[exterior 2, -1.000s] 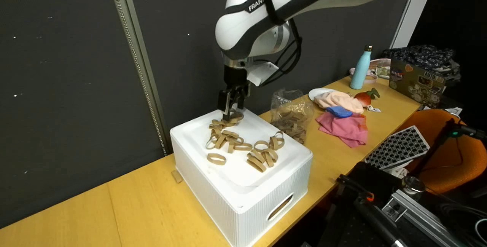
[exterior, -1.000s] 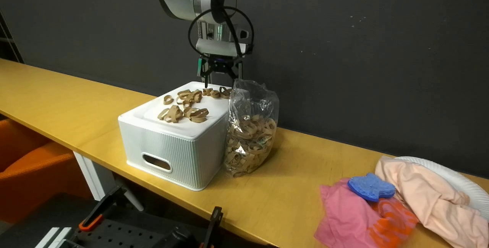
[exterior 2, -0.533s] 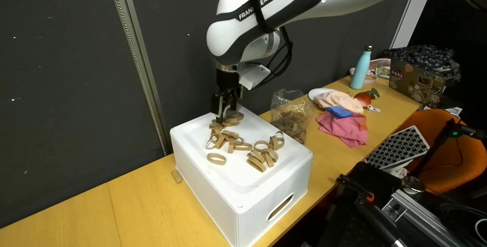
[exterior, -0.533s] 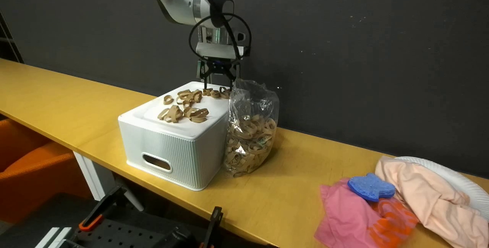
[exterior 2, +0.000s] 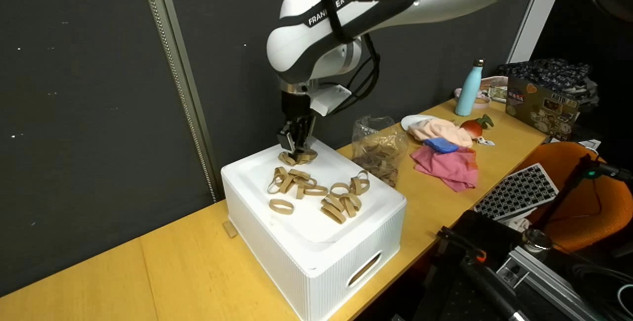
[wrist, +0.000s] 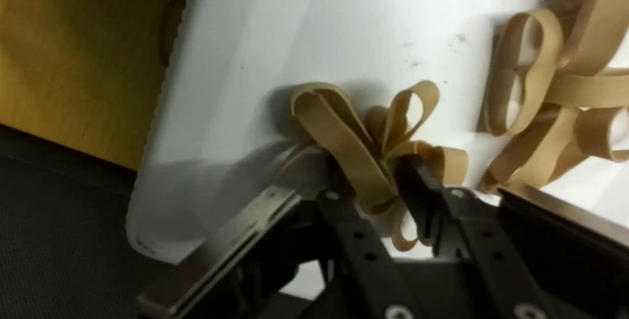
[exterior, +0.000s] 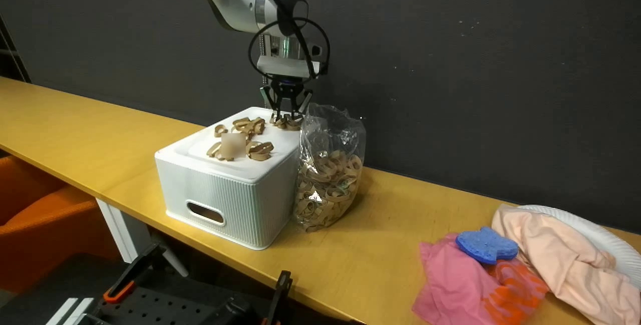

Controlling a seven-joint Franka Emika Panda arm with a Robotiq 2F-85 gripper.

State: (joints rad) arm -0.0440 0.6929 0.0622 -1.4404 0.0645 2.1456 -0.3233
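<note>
While the end effector [wrist: 376, 174] hangs low over the white box [exterior 2: 309, 226], its jaws stand partway closed, and between them, there it is, a pinched bunch of rubber bands [wrist: 346, 149]! More loose bands [wrist: 589, 91] lie near the end effector; close by it stands the clear bag [exterior: 328, 190].

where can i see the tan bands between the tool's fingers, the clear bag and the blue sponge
Tan bands [wrist: 345, 151]: wrist view, flat face of one band.
Clear bag [exterior: 329, 169]: an exterior view, middle of its front.
Blue sponge [exterior: 486, 245]: an exterior view, middle of its top.
</note>
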